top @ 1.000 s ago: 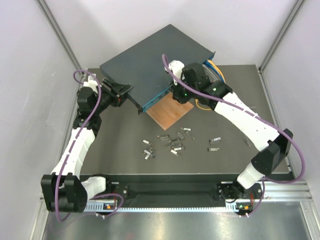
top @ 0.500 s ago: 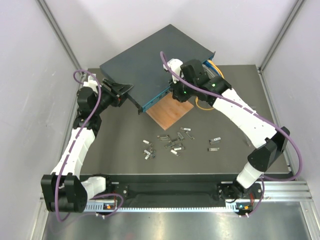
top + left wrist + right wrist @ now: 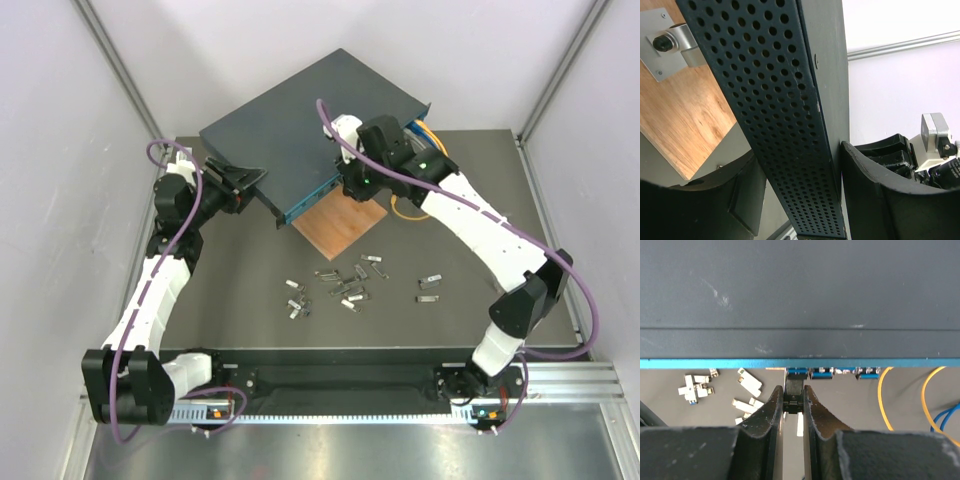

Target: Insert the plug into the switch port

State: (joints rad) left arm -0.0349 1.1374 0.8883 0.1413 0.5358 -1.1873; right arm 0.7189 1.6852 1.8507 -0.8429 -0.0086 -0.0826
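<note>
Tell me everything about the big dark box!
The switch is a big, flat, dark blue-grey metal box, lying turned diagonally at the table's far side. Its narrow teal front face carries a row of small sockets, some already plugged; one side is perforated. The left gripper clamps its corner, the right gripper holds a plug at the front, and a wooden board sits beneath.

Left tool half-wide in a grip — right tool narrow, pinched, arm outstretched.

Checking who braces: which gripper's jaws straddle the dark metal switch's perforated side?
The left gripper, clamping the dark blue-grey metal switch; the right gripper pinches a small dark plug.
</note>
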